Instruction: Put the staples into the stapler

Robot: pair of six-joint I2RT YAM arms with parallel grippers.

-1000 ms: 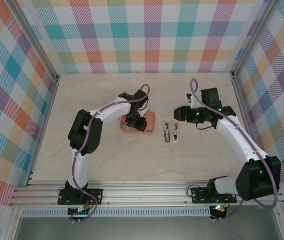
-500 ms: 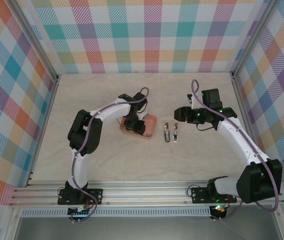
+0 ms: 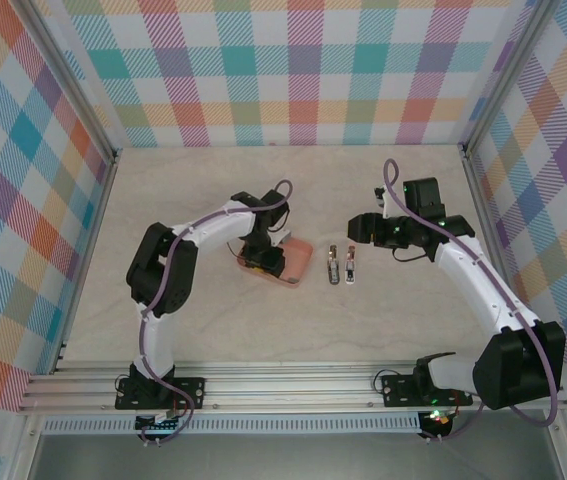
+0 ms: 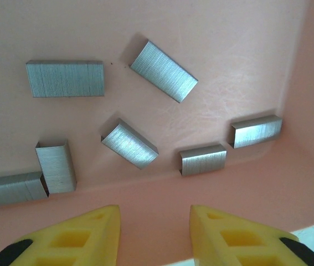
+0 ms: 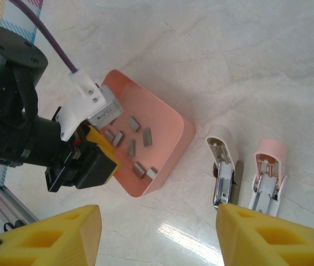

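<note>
Well, the pale marble-patterned tabletop (image 5: 228, 55) looks slick. The salmon-pink rectangular plastic tray (image 5: 162, 119) under my left gripper (image 4: 154, 211) could therefore skid if I press on its near wall, which lies right beneath my fingertips. Two small staplers (image 5: 223, 178), a white-capped one and a pink-capped one with bare metal channels, lie open just ahead of my right gripper (image 5: 157, 213). That gripper's fingers are spread wide and empty, and a shoved tray could knock into the staplers. My left fingers are parted too, holding nothing. The staples (image 4: 129, 144), seven short dark grey metal strips, lie flat on the tray floor just beyond those fingertips. The nearest sits askew to my jaws, so I judge a closing pinch may twist it away, snap it, or drive it into the corner. Two at my far left touch and might come up together.
</note>
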